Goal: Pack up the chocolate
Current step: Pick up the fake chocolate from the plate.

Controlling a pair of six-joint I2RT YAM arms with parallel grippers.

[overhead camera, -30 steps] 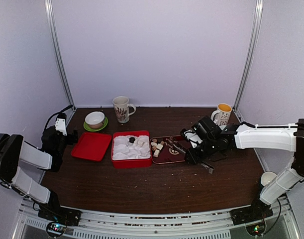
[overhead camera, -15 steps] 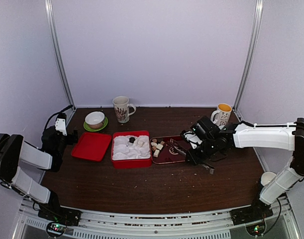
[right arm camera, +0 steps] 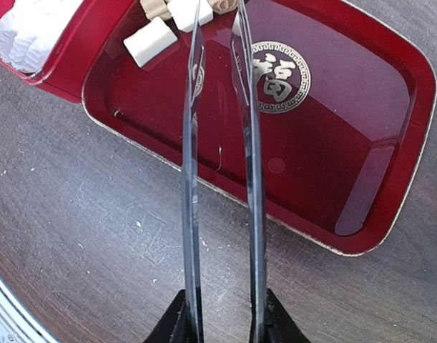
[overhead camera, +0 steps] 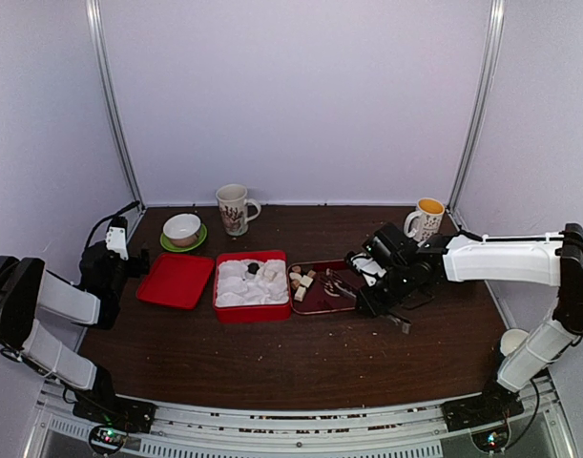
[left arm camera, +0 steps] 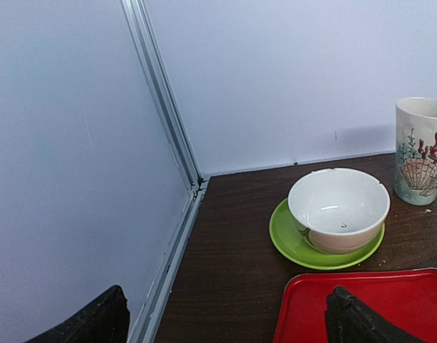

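Note:
Several small cream and brown pieces of chocolate (overhead camera: 301,282) lie at the left end of a dark red tray (overhead camera: 322,303). One cream cube (right arm camera: 150,41) shows close up. A dark piece (overhead camera: 254,269) sits in the white insert of the red box (overhead camera: 252,312). My right gripper (overhead camera: 372,286) (right arm camera: 224,314) is shut on thin metal tongs (right arm camera: 193,143). The blades stand apart and reach over the tray toward the pieces. I see nothing between the blades; their tips run off the top edge. My left gripper (overhead camera: 119,258) (left arm camera: 225,321) is open at the far left, beside the red lid (overhead camera: 176,280).
A white bowl (left arm camera: 338,207) on a green saucer (left arm camera: 290,246) and a shell-pattern mug (overhead camera: 234,208) stand at the back left. A yellow-lined mug (overhead camera: 427,218) stands back right. A white cup (overhead camera: 513,341) sits off the table's right edge. Crumbs dot the wood.
My right gripper with the tongs has barely moved over the tray. The left arm has not moved.

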